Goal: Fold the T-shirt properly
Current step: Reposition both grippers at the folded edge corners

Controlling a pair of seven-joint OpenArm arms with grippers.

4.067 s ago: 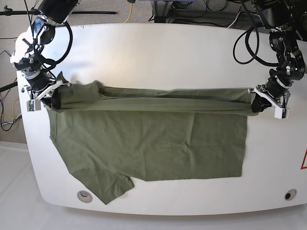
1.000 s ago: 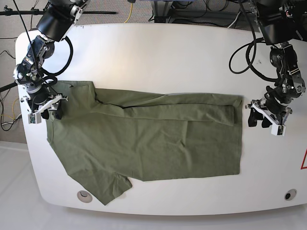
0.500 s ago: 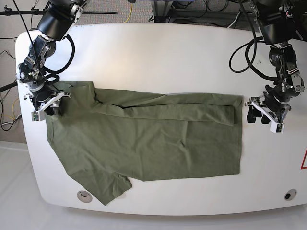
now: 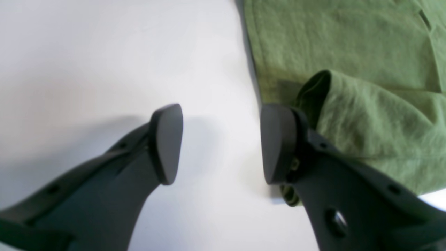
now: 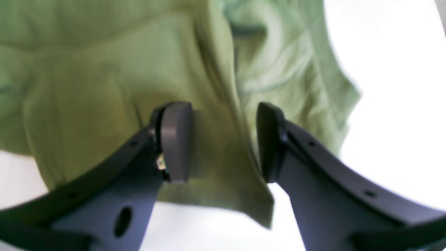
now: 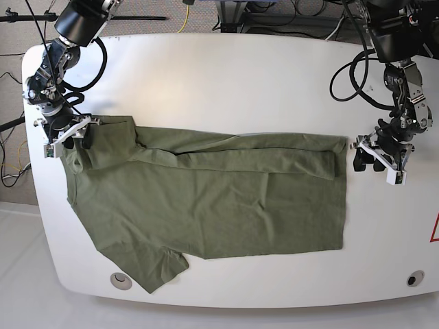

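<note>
The olive-green T-shirt (image 6: pixel 206 199) lies flat across the white table (image 6: pixel 226 75), its far edge folded down in a long band and one sleeve pointing to the front left. At the base view's left, my right gripper (image 6: pixel 68 137) hovers open over the other sleeve. In the right wrist view a ridge of the T-shirt (image 5: pixel 104 69) runs under the gap of my right gripper (image 5: pixel 224 143), ungripped. My left gripper (image 6: pixel 374 161) stands open beside the hem at the right. In the left wrist view, bare table shows inside my left gripper (image 4: pixel 221 143), and the T-shirt (image 4: pixel 348 52) reaches its right finger.
Two round inserts sit in the table near its front edge, one on the left (image 6: pixel 121 279) and one on the right (image 6: pixel 413 278). Cables and stands crowd the floor behind the far edge. A red mark (image 6: pixel 435 229) shows at the right rim.
Four seconds ago both grippers held the far edge stretched taut; it now lies folded on the shirt, released. In the last second both open grippers moved slightly toward the far side.
</note>
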